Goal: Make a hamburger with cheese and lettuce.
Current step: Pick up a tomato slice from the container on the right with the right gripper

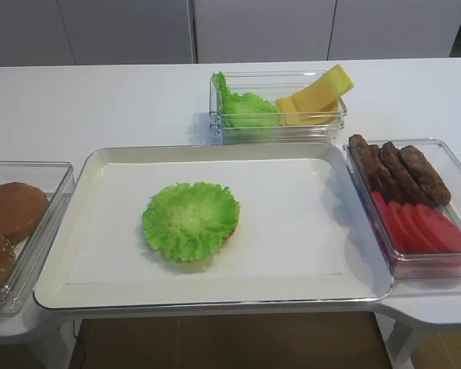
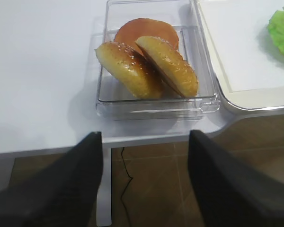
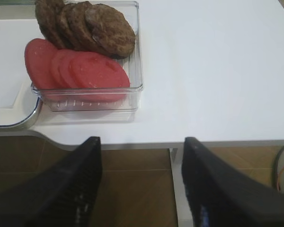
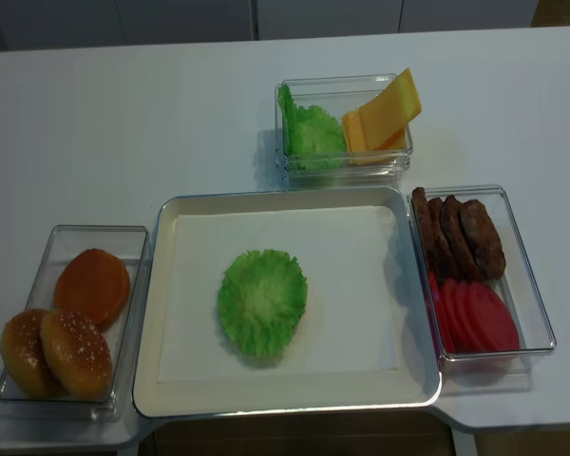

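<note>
The hamburger (image 1: 190, 221) is a frilly green lettuce disc lying on a bun base in the middle of the white tray (image 1: 207, 292); it also shows in the other high view (image 4: 262, 302), and its edge shows in the left wrist view (image 2: 282, 30). Cheese slices (image 1: 316, 98) lean in the clear box at the back (image 4: 381, 116). My left gripper (image 2: 146, 177) is open and empty, off the table's front edge before the bun box. My right gripper (image 3: 141, 182) is open and empty, off the front edge before the tomato box. Neither gripper shows in the high views.
A clear box at the left holds domed buns (image 2: 146, 64) (image 4: 71, 332). A clear box at the right holds meat patties (image 3: 92, 26) and tomato slices (image 3: 78, 68) (image 4: 475, 313). A ruffled green leaf bunch (image 1: 242, 108) shares the cheese box.
</note>
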